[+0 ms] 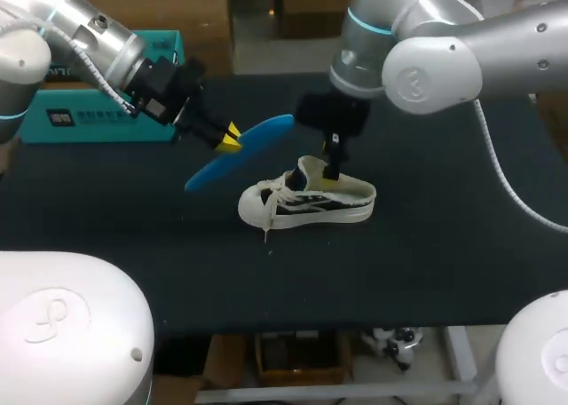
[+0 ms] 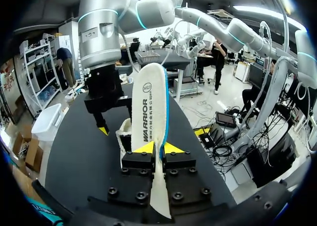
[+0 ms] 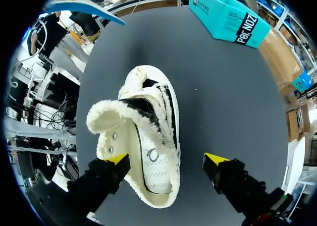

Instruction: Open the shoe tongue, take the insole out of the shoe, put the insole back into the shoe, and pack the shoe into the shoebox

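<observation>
Item, progress: we judge the tongue opened and the insole (image 1: 240, 152) taken out, since it is clear of the shoe (image 1: 306, 201). Putting it back and boxing the shoe are left to do. Item, insole: a thin, flat, elongated pad with rounded ends, blue underneath and pale on top. It looks flexible and is held in the air beside and above the shoe's toe, touching neither shoe nor table (image 1: 426, 263). Item, our left gripper (image 2: 157, 147): clamped edgewise on the insole, one yellow tip on each face, with most of the pad standing out ahead of it. Item, shoe: a low canvas sneaker, white with dark side panels, white laces and a rubber sole. It has a fleecy cream lining curling out over a wide-open collar, and it stands upright on the table near the middle. Item, our right gripper (image 3: 168, 162): fingers spread wide over the heel, one tip (image 3: 119, 159) just beside the fleecy rim and the other well clear, gripping nothing. Item, shoebox (image 1: 98, 112): teal cardboard, rectangular, at the far left of the table, with its lid apparently down.
</observation>
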Robot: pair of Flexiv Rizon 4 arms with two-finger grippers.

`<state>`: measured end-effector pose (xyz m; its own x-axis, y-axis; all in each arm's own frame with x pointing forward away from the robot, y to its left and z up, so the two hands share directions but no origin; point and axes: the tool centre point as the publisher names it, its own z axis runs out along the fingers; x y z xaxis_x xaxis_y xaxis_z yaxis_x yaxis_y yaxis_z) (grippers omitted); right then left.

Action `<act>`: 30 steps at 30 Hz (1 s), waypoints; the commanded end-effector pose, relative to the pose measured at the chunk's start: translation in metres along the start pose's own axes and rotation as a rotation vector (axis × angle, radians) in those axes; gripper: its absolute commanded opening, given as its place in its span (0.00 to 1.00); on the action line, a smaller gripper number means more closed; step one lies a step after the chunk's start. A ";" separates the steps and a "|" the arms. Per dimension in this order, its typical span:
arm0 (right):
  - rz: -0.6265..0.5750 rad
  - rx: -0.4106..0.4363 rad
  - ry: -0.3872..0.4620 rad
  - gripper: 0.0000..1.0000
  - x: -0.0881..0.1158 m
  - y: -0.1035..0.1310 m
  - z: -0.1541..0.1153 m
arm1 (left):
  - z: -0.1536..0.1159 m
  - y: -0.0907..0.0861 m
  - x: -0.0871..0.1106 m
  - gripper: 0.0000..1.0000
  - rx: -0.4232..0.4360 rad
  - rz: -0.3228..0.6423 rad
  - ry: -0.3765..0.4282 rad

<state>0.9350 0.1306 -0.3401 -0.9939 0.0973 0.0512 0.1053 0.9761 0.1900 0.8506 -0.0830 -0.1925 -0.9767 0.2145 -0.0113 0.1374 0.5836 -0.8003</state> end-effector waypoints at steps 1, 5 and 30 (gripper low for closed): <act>0.008 0.048 -0.016 1.00 0.002 0.005 0.008 | -0.002 0.002 0.006 0.00 -0.007 -0.005 -0.047; 0.006 0.045 -0.031 1.00 0.001 0.007 0.013 | -0.004 0.006 0.009 0.00 -0.015 -0.011 -0.055; 0.103 0.174 -0.064 0.00 -0.004 0.019 0.022 | -0.011 0.017 0.003 0.00 -0.043 -0.017 -0.070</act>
<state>0.9366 0.1472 -0.3577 -0.9794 0.2018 -0.0069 0.2013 0.9786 0.0436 0.8484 -0.0632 -0.1996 -0.9884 0.1450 -0.0453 0.1266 0.6209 -0.7736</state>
